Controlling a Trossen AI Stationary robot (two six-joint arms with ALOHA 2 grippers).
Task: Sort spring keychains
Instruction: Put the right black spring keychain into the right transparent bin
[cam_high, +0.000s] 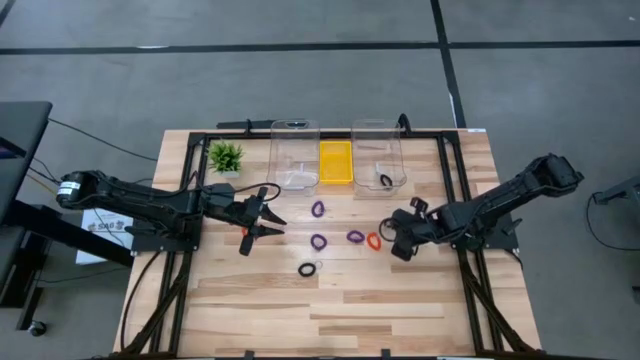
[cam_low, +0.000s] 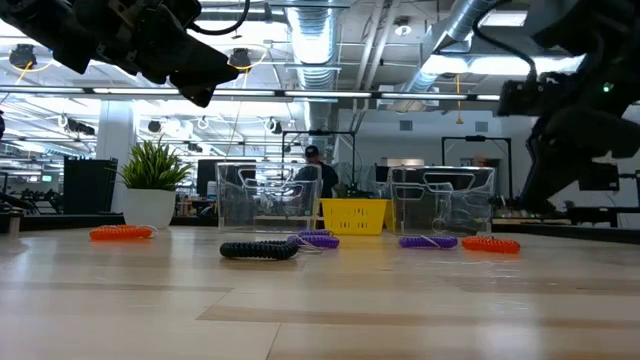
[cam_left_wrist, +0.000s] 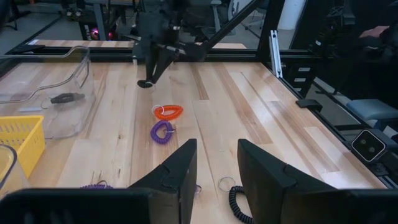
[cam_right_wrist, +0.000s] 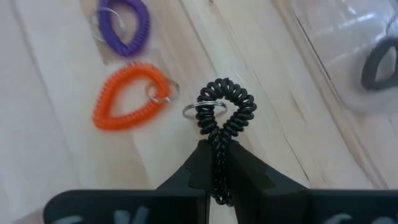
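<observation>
The right arm reaches in from the table's right edge, bent at the elbow, its wrist low over the right part of the board. The right gripper (cam_right_wrist: 216, 163) has its fingers pinched together on a black spring keychain (cam_right_wrist: 222, 115). The left arm stretches in from the left side, and the left gripper (cam_high: 268, 221) hangs apparently above the wood, fingers spread.

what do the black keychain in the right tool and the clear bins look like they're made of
Black keychain, clamped in the right tool: likely matte plastic cord, judging by its tight even coils; its small ring glints like metal. Clear bins: probably glossy hard plastic, see-through with bright reflections along the edges.
</observation>
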